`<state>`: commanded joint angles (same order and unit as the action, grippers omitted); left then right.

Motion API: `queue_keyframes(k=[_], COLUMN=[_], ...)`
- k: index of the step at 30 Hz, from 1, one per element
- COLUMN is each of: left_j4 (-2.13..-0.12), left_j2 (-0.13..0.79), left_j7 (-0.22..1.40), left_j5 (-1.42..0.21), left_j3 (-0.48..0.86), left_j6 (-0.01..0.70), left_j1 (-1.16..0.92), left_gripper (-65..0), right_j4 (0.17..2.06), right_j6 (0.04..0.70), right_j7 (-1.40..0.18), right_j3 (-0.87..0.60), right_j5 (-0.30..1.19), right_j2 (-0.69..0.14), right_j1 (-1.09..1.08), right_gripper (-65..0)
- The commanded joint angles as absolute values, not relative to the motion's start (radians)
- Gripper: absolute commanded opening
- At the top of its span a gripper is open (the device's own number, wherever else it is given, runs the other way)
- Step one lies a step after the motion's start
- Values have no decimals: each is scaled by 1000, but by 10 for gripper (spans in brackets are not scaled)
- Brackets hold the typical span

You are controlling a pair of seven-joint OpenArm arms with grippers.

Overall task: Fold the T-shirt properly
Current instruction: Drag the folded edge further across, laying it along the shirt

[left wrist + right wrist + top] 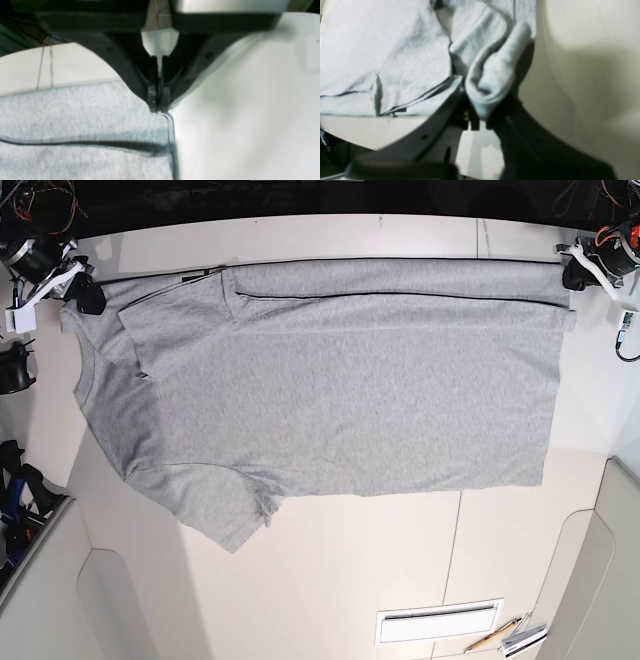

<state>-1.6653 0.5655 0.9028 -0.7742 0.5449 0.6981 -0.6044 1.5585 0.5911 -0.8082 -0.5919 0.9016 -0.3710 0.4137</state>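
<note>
Right, I see the T-shirt (pixel 340 395) spread wide across the pale, smooth table (pixel 330 580), plain heather-grey side up, soft and slightly fuzzy in the wrist views. Its far long edge is folded over toward me into a narrow band running along the top of the base view, with a dark shadow line under the fold. The neck end lies at that view's left, the straight hem at its right. One short sleeve (pixel 225 515) fans out on the near side toward the bottom left, wrinkled at its seam; the other is folded in over the body near the top left, making a slanted flap.

My left gripper (pixel 158 110) sits at the top right corner of the base view, at the hem end of the folded band. In its wrist view the black fingers (pixel 152 96) are pressed together on the very corner of the cloth, where the stitched hem edge runs off as a thin dark line.

My right gripper (pixel 480 117) is at the top left corner, by the shoulder. Its jaws, both black, pinch a thick rolled bunch of grey fabric that bulges upward between them, with the knit rumpled into soft folds beside it.

Near the bottom right of the table lies a white slotted panel (pixel 438 621) and some small tools (pixel 510 637) I can't make out
</note>
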Motion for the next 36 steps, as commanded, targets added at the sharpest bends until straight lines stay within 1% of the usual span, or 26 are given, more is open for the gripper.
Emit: queue_keyframes(k=[4,8,12,16,36], left_j4=[-1665,-1666,-1666,-1666,-1665], left_j2=[566,565,565,565,565], left_j7=[972,992,992,996,965], left_j5=[-866,-891,-945,-947,-946], left_j3=[545,552,620,692,695], left_j6=[698,698,698,698,698], left_j1=[-604,-628,-663,-704,-701], left_gripper=[-650,-650,-650,-650,-650], right_j4=[1559,1563,1565,1566,1586], right_j6=[591,591,591,591,591], right_j7=[-812,-812,-812,-812,-812], right_j3=[-592,-592,-592,-592,-592], right_j5=[901,902,902,902,902], right_j2=[-371,-371,-371,-371,-368], right_j1=[414,448,465,483,513], right_gripper=[-650,-650,-650,-650,-650])
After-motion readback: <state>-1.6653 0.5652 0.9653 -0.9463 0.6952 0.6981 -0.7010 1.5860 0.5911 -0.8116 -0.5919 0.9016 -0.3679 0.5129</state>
